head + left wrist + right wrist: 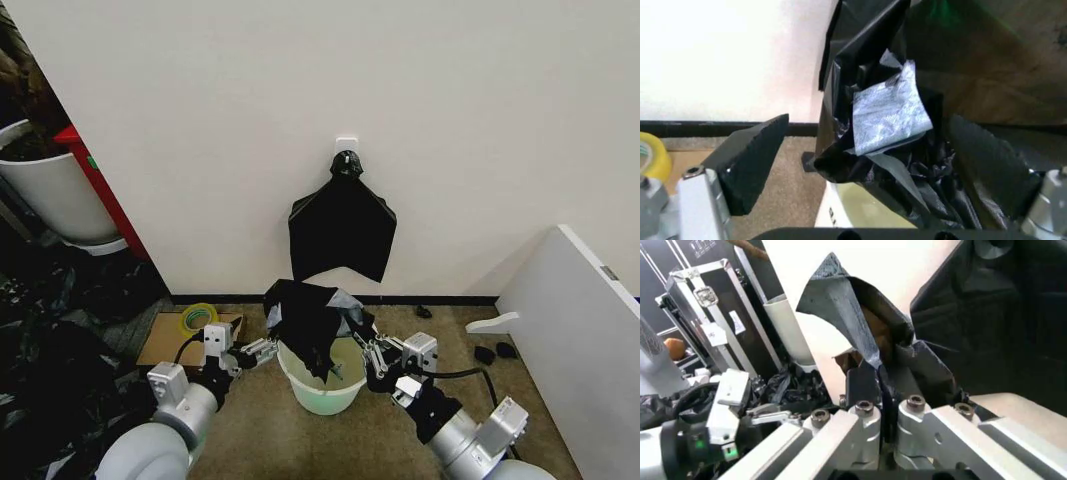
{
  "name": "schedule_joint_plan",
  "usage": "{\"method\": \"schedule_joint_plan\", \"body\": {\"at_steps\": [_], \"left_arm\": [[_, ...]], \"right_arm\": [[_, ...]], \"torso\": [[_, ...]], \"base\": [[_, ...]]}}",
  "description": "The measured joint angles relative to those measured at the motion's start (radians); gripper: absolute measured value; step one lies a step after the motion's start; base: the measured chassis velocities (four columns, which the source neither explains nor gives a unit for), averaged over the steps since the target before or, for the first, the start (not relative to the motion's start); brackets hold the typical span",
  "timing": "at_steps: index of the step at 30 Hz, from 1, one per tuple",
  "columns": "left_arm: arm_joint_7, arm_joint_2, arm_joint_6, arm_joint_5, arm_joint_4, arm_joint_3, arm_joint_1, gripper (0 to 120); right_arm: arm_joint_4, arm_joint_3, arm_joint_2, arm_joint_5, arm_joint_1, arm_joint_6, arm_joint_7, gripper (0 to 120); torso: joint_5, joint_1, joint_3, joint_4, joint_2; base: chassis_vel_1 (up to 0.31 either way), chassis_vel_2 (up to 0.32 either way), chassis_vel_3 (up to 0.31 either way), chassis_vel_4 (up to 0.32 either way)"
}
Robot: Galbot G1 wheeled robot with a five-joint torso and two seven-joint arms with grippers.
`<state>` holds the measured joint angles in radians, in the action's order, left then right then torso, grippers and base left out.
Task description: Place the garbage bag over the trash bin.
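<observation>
The trash bin (322, 388), a small pale-green pail, stands on the floor below the wall. The garbage bag (308, 318), wrinkly black film, hangs bunched over the bin's mouth and partly inside it. My right gripper (361, 341) is at the bin's right rim, shut on the bag's edge; in the right wrist view the fingers (863, 382) pinch a raised flap of the garbage bag (840, 295). My left gripper (268, 348) is at the bin's left side, open. In the left wrist view its pads (753, 162) stand wide apart either side of the garbage bag (890, 117), above the trash bin (853, 210).
A flat black bundle (342, 226) hangs on the wall behind the bin. A yellow tape roll (198, 317) lies on cardboard (165, 345) at left. Black plastic sheeting (55, 350) and a large white tub (50, 195) crowd the left. A white panel (585, 320) leans at right.
</observation>
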<state>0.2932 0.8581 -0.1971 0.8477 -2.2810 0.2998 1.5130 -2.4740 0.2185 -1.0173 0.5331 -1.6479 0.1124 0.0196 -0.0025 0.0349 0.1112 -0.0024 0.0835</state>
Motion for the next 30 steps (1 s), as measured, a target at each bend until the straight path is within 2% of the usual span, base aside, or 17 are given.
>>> {"method": "schedule_joint_plan", "body": {"at_steps": [11,14,17,19,21,24,29,30], "left_arm": [[-0.04,0.028,-0.021,0.076,0.065,-0.056,-0.08,87],[-0.037,0.041,-0.025,0.093,0.086,-0.073,-0.1,72],[-0.035,0.045,-0.026,0.097,0.093,-0.077,-0.103,66],[-0.031,0.048,-0.026,0.1,0.097,-0.082,-0.104,54],[-0.031,0.048,-0.026,0.101,0.097,-0.084,-0.104,51],[-0.029,0.051,-0.027,0.101,0.096,-0.088,-0.1,36],[-0.021,0.056,-0.026,0.101,0.098,-0.091,-0.101,25],[-0.018,0.059,-0.026,0.101,0.1,-0.093,-0.103,19]], "right_arm": [[-0.006,-0.002,0.009,0.003,-0.002,0.003,-0.004,0],[-0.006,-0.002,0.011,0.005,-0.004,0.004,-0.004,0],[-0.006,-0.001,0.012,0.005,-0.003,0.004,-0.004,0],[-0.005,-0.001,0.012,0.007,0.001,0.004,-0.004,0],[-0.004,-0.001,0.012,0.007,0.002,0.004,-0.004,0],[-0.002,-0.003,0.011,0.008,0.006,0.005,-0.004,0],[-0.002,-0.003,0.01,0.008,0.007,0.005,-0.004,0],[-0.002,-0.003,0.011,0.008,0.006,0.005,-0.004,0]], "torso": [[0.0,0.0,0.0,0.0,0.0],[0.0,0.0,0.0,0.0001,0.0],[0.0,0.0,0.0,0.0001,0.0],[0.0,0.0,0.0,0.0001,0.0],[0.0,0.0,0.0,0.0001,0.0],[0.0,0.0,0.0,0.0001,0.0],[0.0,0.0,0.0,0.0001,0.0],[0.0,0.0,0.0,0.0001,0.0]], "base": [[0.0,0.0,0.0,0.0],[0.0,0.0,0.0,0.0],[0.0,0.0,0.0,0.0],[0.0,0.0,0.0,0.0],[0.0,0.0,0.0,0.0],[0.0,0.0,0.0,0.0],[0.0,0.0,0.0,0.0],[0.0,0.0,0.0,0.0]]}}
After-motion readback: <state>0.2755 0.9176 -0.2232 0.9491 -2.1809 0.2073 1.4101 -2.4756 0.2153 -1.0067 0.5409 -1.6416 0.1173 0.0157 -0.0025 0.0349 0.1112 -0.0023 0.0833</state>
